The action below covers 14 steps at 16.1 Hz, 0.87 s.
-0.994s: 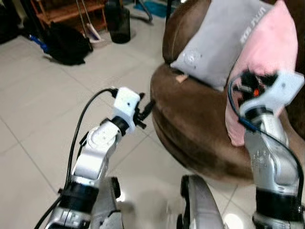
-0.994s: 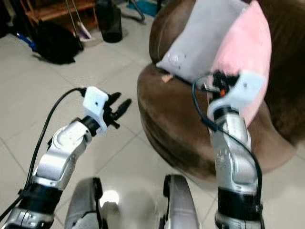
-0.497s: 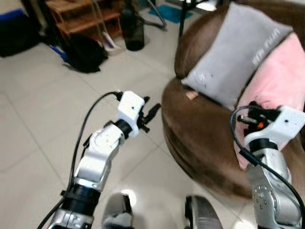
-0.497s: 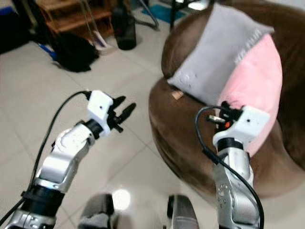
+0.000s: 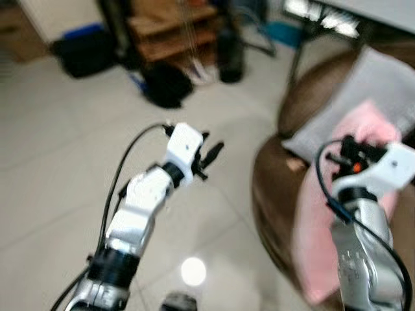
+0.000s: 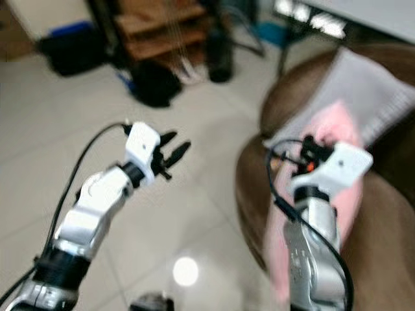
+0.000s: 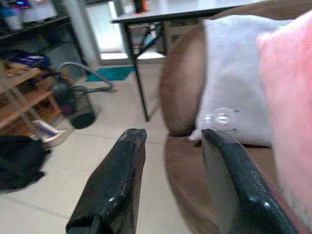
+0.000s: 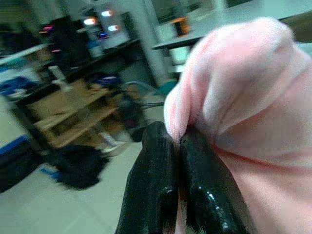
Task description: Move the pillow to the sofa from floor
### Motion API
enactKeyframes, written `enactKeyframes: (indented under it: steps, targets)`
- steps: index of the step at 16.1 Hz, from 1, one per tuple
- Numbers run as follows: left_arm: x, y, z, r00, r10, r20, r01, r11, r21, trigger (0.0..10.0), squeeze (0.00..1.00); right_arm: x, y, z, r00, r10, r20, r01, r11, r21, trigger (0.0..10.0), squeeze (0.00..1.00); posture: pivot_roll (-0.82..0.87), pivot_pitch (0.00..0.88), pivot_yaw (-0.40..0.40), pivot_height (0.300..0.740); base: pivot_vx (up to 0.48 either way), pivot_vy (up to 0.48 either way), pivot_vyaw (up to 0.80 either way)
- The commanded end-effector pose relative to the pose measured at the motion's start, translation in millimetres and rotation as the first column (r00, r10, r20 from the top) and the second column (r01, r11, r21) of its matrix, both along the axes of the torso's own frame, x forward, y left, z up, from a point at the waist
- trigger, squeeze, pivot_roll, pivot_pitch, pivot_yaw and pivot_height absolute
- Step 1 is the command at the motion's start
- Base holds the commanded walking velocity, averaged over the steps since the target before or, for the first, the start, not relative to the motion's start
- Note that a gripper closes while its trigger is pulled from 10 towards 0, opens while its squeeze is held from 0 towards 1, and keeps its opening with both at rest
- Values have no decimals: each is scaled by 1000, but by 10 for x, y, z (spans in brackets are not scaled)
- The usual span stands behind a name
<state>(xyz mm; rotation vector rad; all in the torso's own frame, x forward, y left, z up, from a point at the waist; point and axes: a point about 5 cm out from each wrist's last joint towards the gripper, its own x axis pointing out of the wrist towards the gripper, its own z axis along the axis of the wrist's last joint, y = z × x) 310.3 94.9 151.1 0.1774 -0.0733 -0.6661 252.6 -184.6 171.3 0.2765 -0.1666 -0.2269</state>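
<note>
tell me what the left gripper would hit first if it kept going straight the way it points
Probably the brown sofa: the open left gripper aims at its arm and seat edge beside the grey pillow, though depth is unclear.

Pale floor tiles (image 5: 58, 162) are reflecting a ceiling light, while a wooden shelf (image 5: 172, 29), a black bag (image 5: 167, 84) and a dark-legged table (image 7: 165, 12) are standing behind.

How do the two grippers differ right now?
The left gripper is open and holds nothing, raised over the floor; the right gripper is shut on the pink pillow. The left one is apart from the sofa; the right one holds its pillow at the sofa's edge. Both have two black fingers.
</note>
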Motion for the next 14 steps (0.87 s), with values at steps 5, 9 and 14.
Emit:
enactKeyframes:
  steps: [5, 9, 14]
  targets:
    - [7, 2, 2, 1000, -21, 4, 21, 1000, 5, 10000, 0, 45, 20, 92, 999, 35, 32, -35, 999, -2, 10000, 0, -68, 12, 77, 740, 323, 0, -405]
    - [8, 7, -7, 1000, -31, 5, 31, 999, 15, 10000, 0, 46, -33, 74, 999, 20, 27, -20, 1000, -1, 10000, 0, -61, 12, 75, 740, 325, 0, -800]
    - [-17, -34, -46, 998, -63, -19, 63, 998, 22, 10000, 0, 37, -103, 41, 1000, -4, 9, 4, 1000, -2, 10000, 0, -66, 19, 79, 740, 246, 0, -720]
